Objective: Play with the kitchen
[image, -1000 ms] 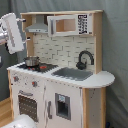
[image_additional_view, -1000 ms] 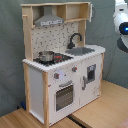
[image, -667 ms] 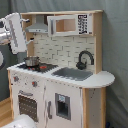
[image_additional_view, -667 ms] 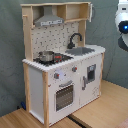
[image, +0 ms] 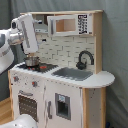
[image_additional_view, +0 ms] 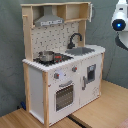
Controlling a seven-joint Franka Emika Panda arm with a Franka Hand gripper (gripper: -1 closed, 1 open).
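The kitchen (image: 60, 95) is a white and light-wood toy unit, seen in both exterior views (image_additional_view: 55, 80). On its hob stands a small metal pot (image: 31, 61) (image_additional_view: 46, 56), with a black faucet (image: 84, 59) (image_additional_view: 75, 40) behind the grey sink (image: 72, 73) (image_additional_view: 82, 50). Two red knobs (image: 34, 84) sit above the oven door (image: 27, 105) (image_additional_view: 64, 95). My gripper (image: 30, 51) points sideways at the first exterior view's left, its tip overlapping the pot. In the second exterior view nothing hangs over the pot, and only a white arm part (image_additional_view: 120, 21) with a blue light shows at the upper right.
A hood (image_additional_view: 49, 21) and an open shelf cap the dotted backsplash (image_additional_view: 52, 37). A toy microwave (image: 65, 24) sits up top. A grey curtain (image: 117, 45) hangs behind. The unit stands on wooden boards (image_additional_view: 100, 112). A white rounded arm part (image: 20, 121) shows at the bottom left.
In the first exterior view the arm has swung right from the left edge to in front of the hob. In the second exterior view the white arm part has risen slightly.
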